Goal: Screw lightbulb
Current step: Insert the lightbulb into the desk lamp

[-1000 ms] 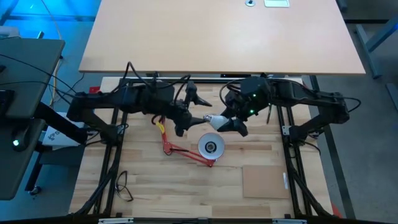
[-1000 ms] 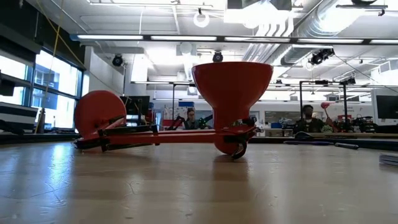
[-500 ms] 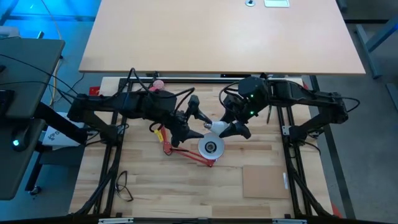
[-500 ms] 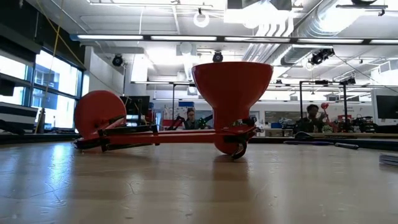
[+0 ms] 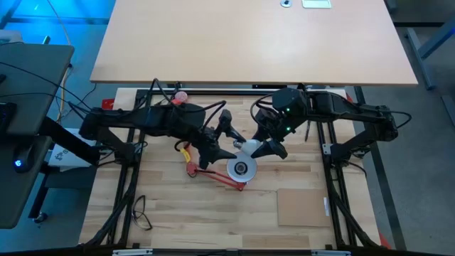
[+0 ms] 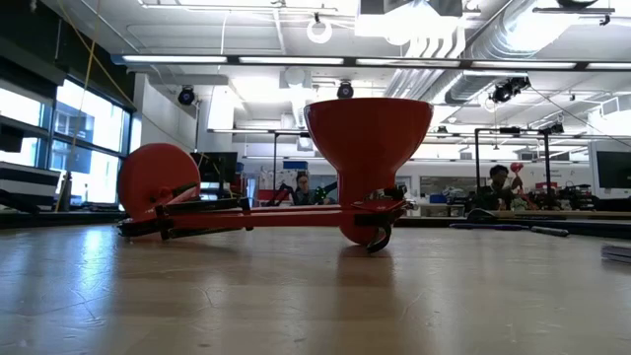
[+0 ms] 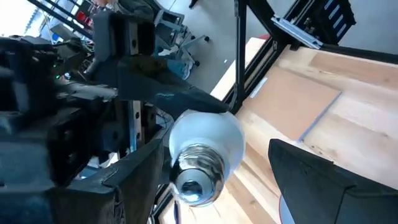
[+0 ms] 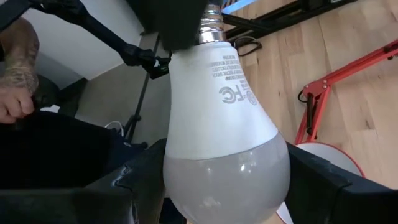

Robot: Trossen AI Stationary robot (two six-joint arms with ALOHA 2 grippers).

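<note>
Bulb point(image 5: 248, 145) aloft high above the lamp shade point(image 5: 241, 168), slightly toward the far side of it, not in the socket. Pinched at its wide glass end by the right gripper point(image 5: 260, 147), fingers point(image 8: 323, 186) pressed against either side of the globe point(image 8: 224, 143), screw base pointing away toward the left arm. Printed markings legible on the glass in the right wrist view.

Left gripper point(image 5: 222, 139) high above the shade too, on the opposite side of the bulb from the right gripper, fingers point(image 7: 323, 180) spread wide on either side of the bulb's point(image 7: 202, 152) metal base; from that view, cannot tell whether touching it. Not clamped on anything.

Lamp lying on its side on the table point(image 5: 178, 213): shade mouth up, white inside showing from above, red arm point(image 5: 213, 176) running from the shade toward the left arm's side. Same lamp point(image 6: 368, 148) in the low view, shade upright like a funnel, round red base point(image 6: 158, 182) standing on edge at the far end of the arm from the shade.

Small pink ball point(image 5: 180, 96) well away from the shade, near the table's far edge. Brown square board point(image 5: 300, 208) nearer the front than the shade, on the right arm's side. People point(image 6: 498, 182) seated in the room far behind the shade. A person's hand point(image 8: 15, 81) at the edge of the right wrist view.
</note>
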